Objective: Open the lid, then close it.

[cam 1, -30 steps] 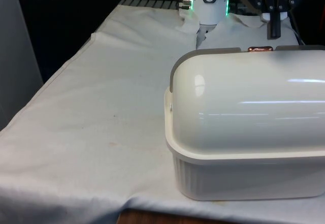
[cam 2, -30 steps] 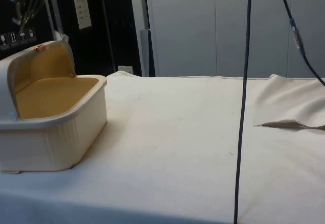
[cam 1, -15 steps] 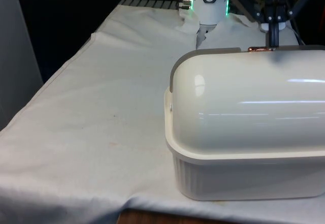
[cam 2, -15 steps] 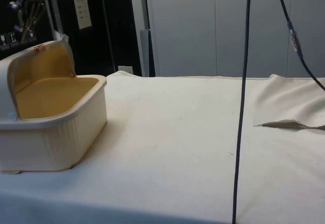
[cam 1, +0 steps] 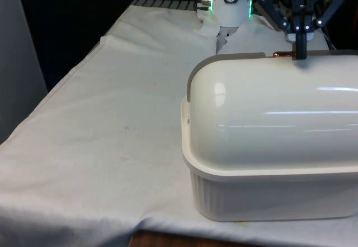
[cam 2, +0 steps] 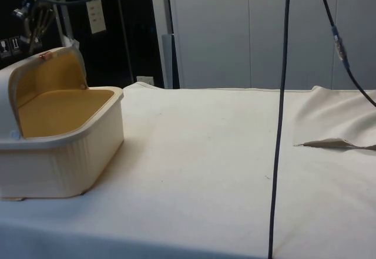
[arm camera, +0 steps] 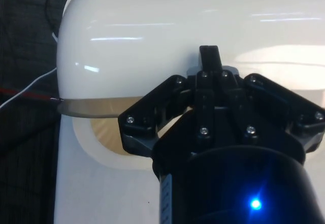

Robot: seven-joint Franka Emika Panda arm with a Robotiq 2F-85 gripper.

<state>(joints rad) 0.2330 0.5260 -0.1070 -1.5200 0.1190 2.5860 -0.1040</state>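
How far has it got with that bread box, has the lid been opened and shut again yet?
The opening looks done: in the side view the lid is rolled back and the bread box shows its tan inside. In hand: the gripper sits at the copper handle on the lid's top edge. Whether it grips the handle I cannot tell. Closing the lid is what is left.

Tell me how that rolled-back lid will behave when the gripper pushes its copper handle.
The lid looks glossy, so fingers may slip off anything but the copper handle. Being curved, it probably rolls along the bread box rim. The box looks light; it might shift.
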